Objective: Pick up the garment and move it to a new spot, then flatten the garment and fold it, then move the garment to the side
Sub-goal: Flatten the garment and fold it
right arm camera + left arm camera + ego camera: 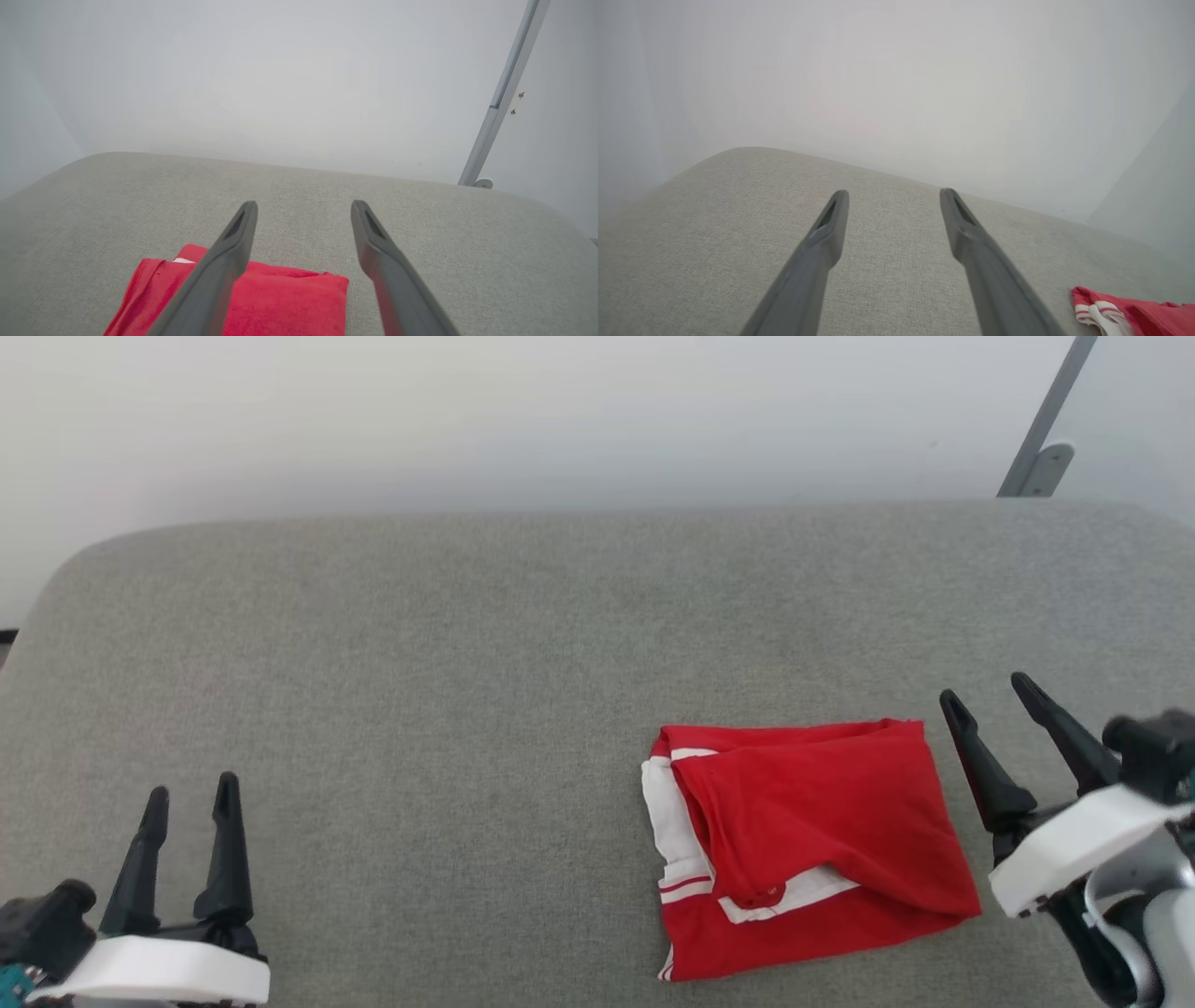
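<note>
Though both grippers stand spread and empty, the right gripper (984, 689) is nearer: the folded garment (803, 845) lies lower right of centre, long axis left-right, just left of it; the left gripper (192, 786) sits well apart, lower left
</note>
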